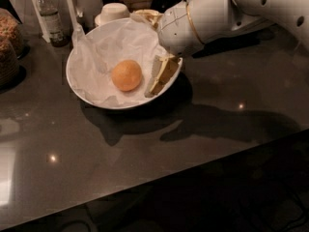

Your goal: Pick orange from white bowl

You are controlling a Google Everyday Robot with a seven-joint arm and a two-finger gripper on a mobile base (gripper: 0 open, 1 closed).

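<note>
The orange point(127, 75) lies on crumpled white paper in the middle of the large white bowl point(77, 88) on the dark counter. My gripper point(147, 54) hangs over the bowl's right side, open. One tan finger point(161, 75) reaches down inside the right rim, just right of the orange and apart from it. The other finger point(146, 16) sits at the bowl's far rim. Nothing is held between them. The white arm comes in from the upper right.
A small upturned white bowl point(115, 11) stands behind the big bowl. A dark-capped bottle point(49, 18) and a white card point(72, 4) stand at the back left. A jar of cereal point(8, 47) is at the far left. The counter's front edge runs diagonally across the lower right.
</note>
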